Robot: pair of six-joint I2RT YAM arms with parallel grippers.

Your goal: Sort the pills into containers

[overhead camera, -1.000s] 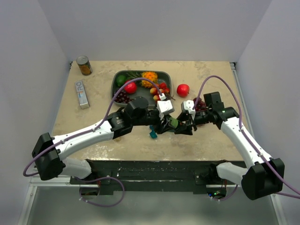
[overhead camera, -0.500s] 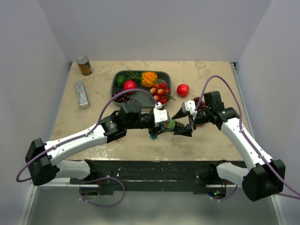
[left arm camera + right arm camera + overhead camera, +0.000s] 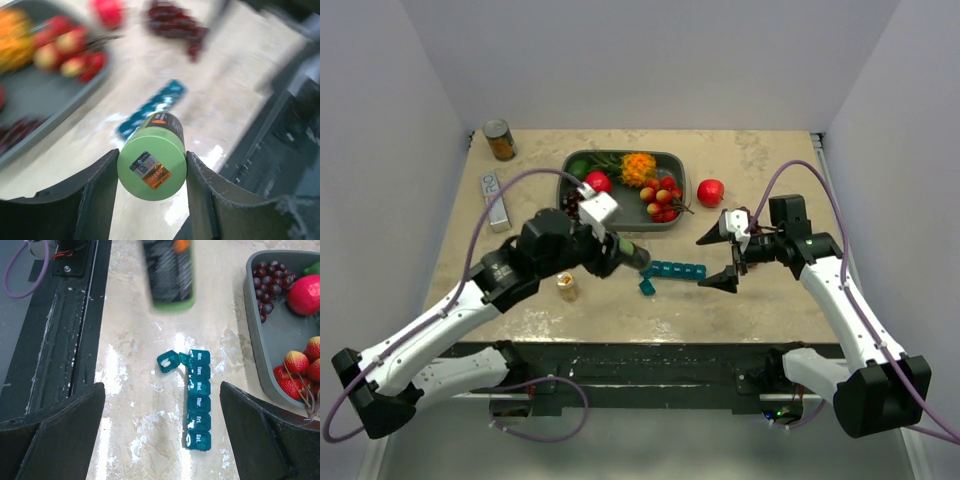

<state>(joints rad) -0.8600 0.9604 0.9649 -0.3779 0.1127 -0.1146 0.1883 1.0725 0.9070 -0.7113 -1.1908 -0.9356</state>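
The left fingers (image 3: 95,200) grip a pill bottle (image 3: 151,172); the right fingers (image 3: 55,435) gape empty. The container strip (image 3: 198,399) lies on the table (image 3: 140,420) between them, running arm to arm. Its loose cell (image 3: 173,366), perhaps holding a pill (image 3: 163,360), lies nearest the bottle.

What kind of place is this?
Probably a robot test lab: a left arm and right arm bolted to a table boxed in by plain white walls, with a fruit tray and teal pill containers laid out.

Plain pale grey walls (image 3: 650,60) enclosed the table (image 3: 770,165) on three sides. Tabletop beige, mottled, glossy in patches. Black rail (image 3: 650,362) ran along near edge. Even light.
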